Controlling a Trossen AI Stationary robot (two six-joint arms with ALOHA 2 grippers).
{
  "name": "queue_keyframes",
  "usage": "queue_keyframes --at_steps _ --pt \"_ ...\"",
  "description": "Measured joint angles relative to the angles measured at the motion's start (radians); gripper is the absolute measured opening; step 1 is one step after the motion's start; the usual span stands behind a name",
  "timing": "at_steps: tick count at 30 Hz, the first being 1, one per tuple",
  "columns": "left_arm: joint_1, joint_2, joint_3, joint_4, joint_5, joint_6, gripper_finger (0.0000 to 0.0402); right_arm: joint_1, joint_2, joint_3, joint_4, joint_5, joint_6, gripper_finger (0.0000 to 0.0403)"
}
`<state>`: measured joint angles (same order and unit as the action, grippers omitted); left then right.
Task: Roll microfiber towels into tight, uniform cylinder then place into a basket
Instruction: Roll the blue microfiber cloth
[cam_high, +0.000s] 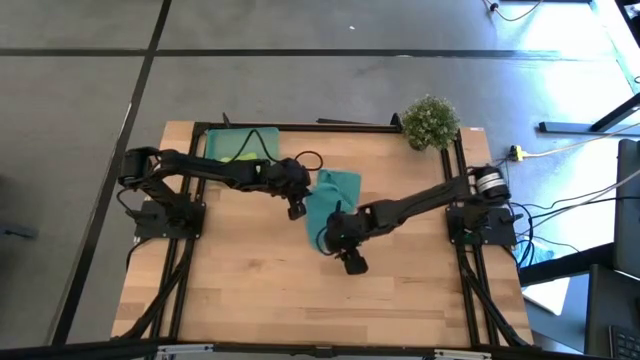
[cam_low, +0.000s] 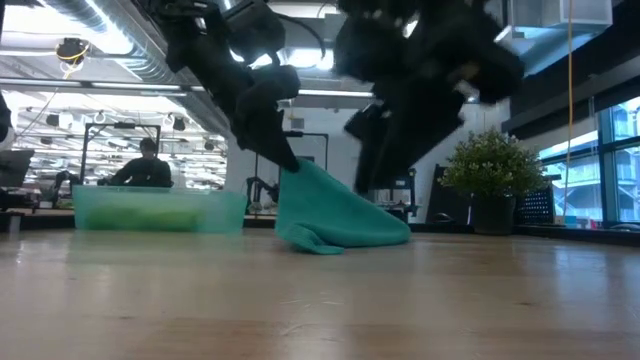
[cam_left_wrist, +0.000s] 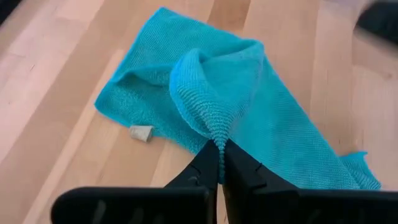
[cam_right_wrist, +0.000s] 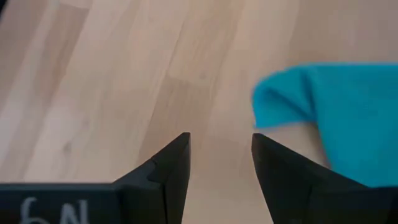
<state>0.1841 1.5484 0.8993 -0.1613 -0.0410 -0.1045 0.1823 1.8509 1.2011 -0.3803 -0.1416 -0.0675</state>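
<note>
A teal towel (cam_left_wrist: 261, 118) of soft microfibre cloth shows a fine, knobbly woven texture and a matt finish. The table (cam_high: 250, 290) is pale wood in planks, smooth with a light sheen. The basket (cam_low: 160, 210) is translucent green plastic, slightly cloudy. The left gripper (cam_left_wrist: 220, 160) has matt black plastic-looking fingers, as does the right gripper (cam_right_wrist: 221, 158).

From above, the two arms cover part of the teal towel (cam_high: 328, 200), in the low view the green towel (cam_low: 150, 217) shows only as a blur through the basket (cam_low: 215, 212) wall, and the person (cam_low: 145, 170) behind the basket is small and dark.
</note>
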Motion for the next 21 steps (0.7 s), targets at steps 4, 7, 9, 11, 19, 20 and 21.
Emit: queue_keyframes --at_steps 4,7,9,11,19,20,21 --pt "0.0 0.001 0.0 -0.037 0.0 -0.001 0.0004 0.001 0.094 0.0 0.112 0.034 -0.032 0.0172" --pt "0.0 0.001 0.0 -0.064 0.003 -0.001 0.0003 0.0 0.14 0.0 0.163 0.088 -0.039 0.0172" --pt "0.0 0.001 0.0 -0.08 0.003 -0.001 0.0003 -0.002 0.158 0.0 0.169 0.116 -0.039 0.0172" --pt "0.0 0.001 0.0 -0.095 0.003 -0.001 0.0004 -0.002 0.162 0.0 0.175 0.138 -0.039 0.0172" --pt "0.0 0.001 0.0 -0.098 0.003 -0.001 0.0003 -0.009 0.164 0.001 0.177 0.179 -0.036 0.0172" --pt "0.0 0.001 0.0 -0.098 0.003 -0.001 0.0003 -0.011 0.164 0.001 0.176 0.179 -0.024 0.0172" --pt "0.0 0.001 0.0 -0.097 0.003 -0.001 0.0004 -0.012 0.165 0.002 0.174 0.181 -0.012 0.0172"
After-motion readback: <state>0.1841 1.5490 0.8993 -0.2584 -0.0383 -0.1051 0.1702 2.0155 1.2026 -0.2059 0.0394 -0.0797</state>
